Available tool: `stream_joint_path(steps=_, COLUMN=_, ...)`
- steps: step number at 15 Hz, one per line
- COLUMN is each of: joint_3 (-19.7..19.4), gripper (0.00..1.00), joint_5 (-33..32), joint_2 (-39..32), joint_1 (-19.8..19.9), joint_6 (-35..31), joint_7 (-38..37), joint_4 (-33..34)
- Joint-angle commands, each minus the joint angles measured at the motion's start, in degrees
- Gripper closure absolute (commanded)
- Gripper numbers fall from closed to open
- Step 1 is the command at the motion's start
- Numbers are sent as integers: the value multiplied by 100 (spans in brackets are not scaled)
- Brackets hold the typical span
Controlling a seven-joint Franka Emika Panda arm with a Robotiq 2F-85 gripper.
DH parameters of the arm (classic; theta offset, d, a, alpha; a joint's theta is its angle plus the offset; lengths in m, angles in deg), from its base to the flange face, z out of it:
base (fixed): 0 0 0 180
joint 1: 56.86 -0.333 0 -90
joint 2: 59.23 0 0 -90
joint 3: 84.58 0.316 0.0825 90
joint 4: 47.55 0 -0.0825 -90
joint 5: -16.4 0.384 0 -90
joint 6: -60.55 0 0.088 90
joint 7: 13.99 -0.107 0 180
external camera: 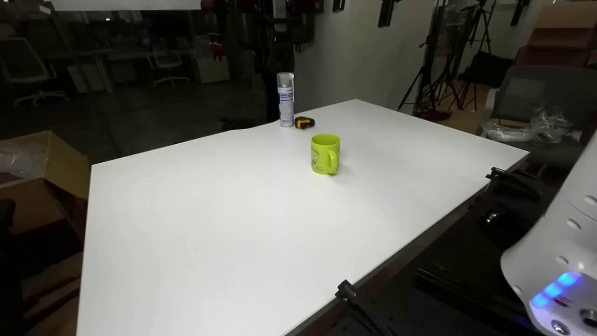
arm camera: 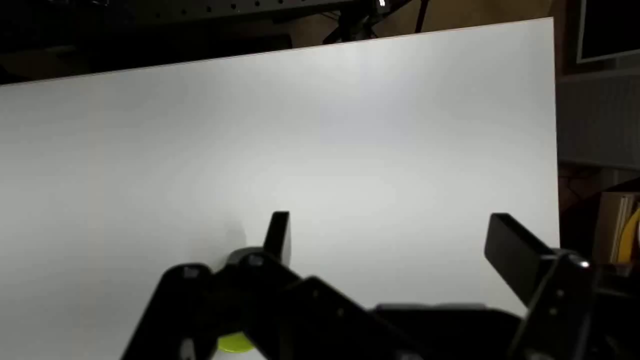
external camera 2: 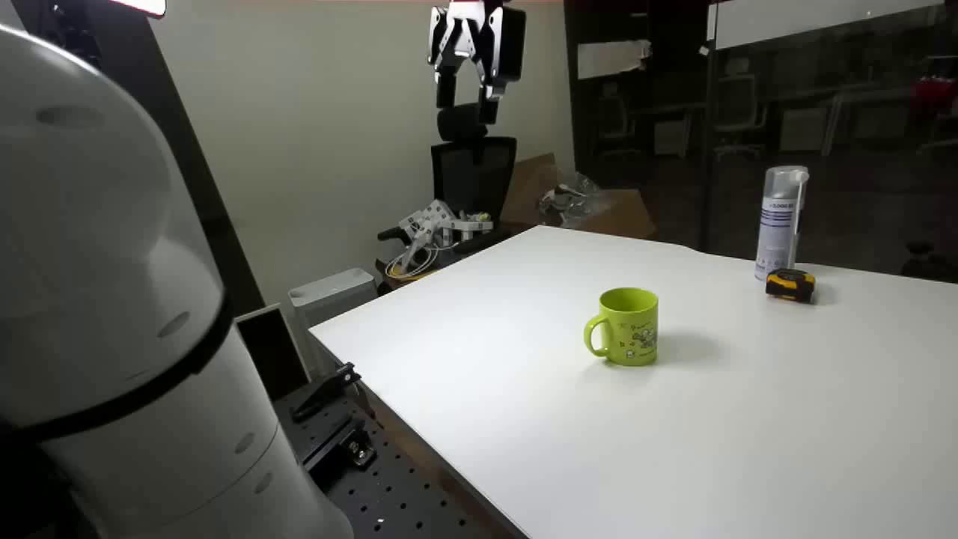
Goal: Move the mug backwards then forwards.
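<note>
The lime mug (external camera: 321, 156) stands upright on the white table (external camera: 200, 233). In an exterior view the mug (external camera 2: 635, 333) shows its side handle pointing left, and a printed drawing on its wall. In the wrist view only a small part of the mug (arm camera: 235, 343) shows at the bottom, mostly hidden behind the gripper's left finger. My gripper (external camera 2: 466, 105) hangs high above the table, well apart from the mug. In the wrist view the gripper (arm camera: 387, 227) has its fingers wide apart with nothing between them. The gripper is out of frame in an exterior view.
A spray can with a clear cap (external camera: 286, 102) stands near the table's back edge, with a yellow-black tape measure (external camera: 304, 122) beside it. Both also show in an exterior view, the can (external camera 2: 775, 224) and tape measure (external camera 2: 790, 285). Black clamps (external camera: 347, 291) sit at the table's robot-side edge.
</note>
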State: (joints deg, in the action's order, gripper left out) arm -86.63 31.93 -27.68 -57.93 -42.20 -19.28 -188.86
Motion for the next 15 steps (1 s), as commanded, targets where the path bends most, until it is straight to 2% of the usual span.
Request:
stream_joint_path(steps=1, joint_3=62, gripper=0, joint_5=28, joint_2=-6, joint_1=76, joint_6=12, joint_7=30, joint_4=11)
stream_joint_path(steps=14, joint_3=62, gripper=0, joint_5=28, joint_2=-5, joint_1=77, joint_6=9, joint_7=31, joint_4=11)
stream_joint_path(steps=15, joint_3=164, gripper=0, joint_5=-93, joint_2=28, joint_1=152, joint_6=-240, joint_7=-143, joint_4=-39)
